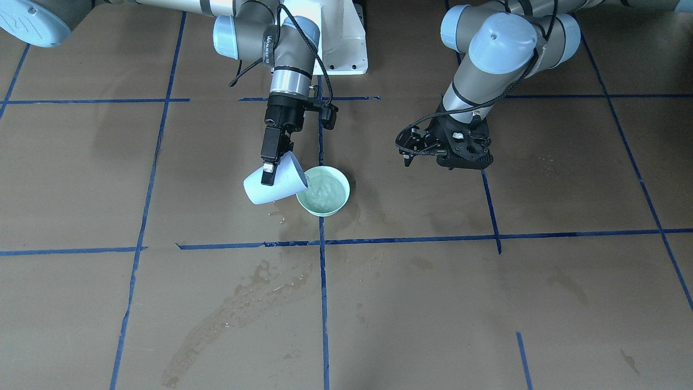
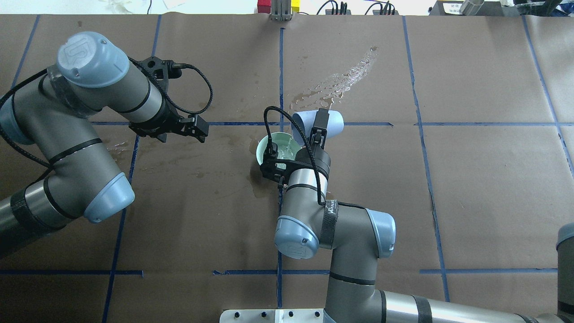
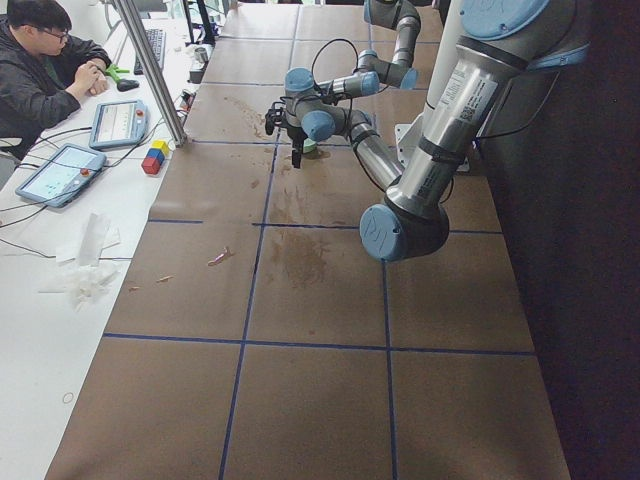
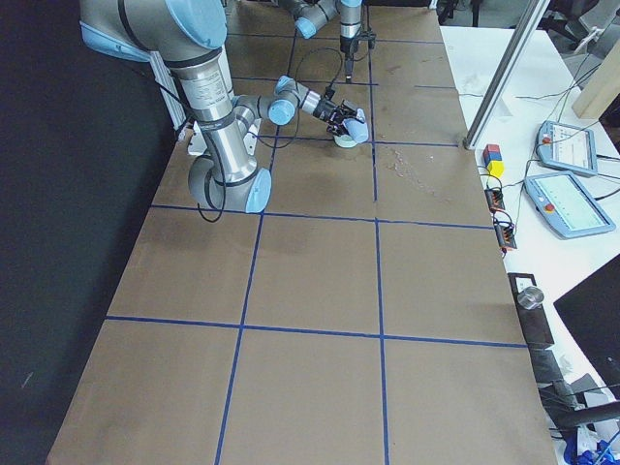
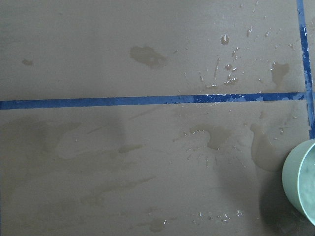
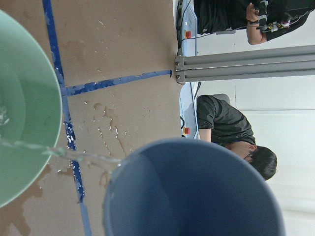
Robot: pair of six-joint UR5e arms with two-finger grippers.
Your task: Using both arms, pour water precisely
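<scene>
Right claw (image 1: 269, 174) clamps tilted cup (image 1: 284, 187), water (image 1: 325, 196) streaming into bowl (image 1: 347, 187); left claw (image 1: 411, 151) open and empty.

The cup (image 1: 260, 192) pinched in the right gripper (image 1: 273, 170) looks like smooth, matt pale-blue plastic. The bowl (image 1: 346, 187) just beside that gripper is smooth green plastic with a faint sheen, and the water (image 1: 325, 197) in it is clear and glossy. Beneath the gripper the brown paper (image 1: 568, 179) is matt, shiny only at the wet patches (image 2: 341, 85). The blue tape (image 1: 411, 239) is slick.
</scene>
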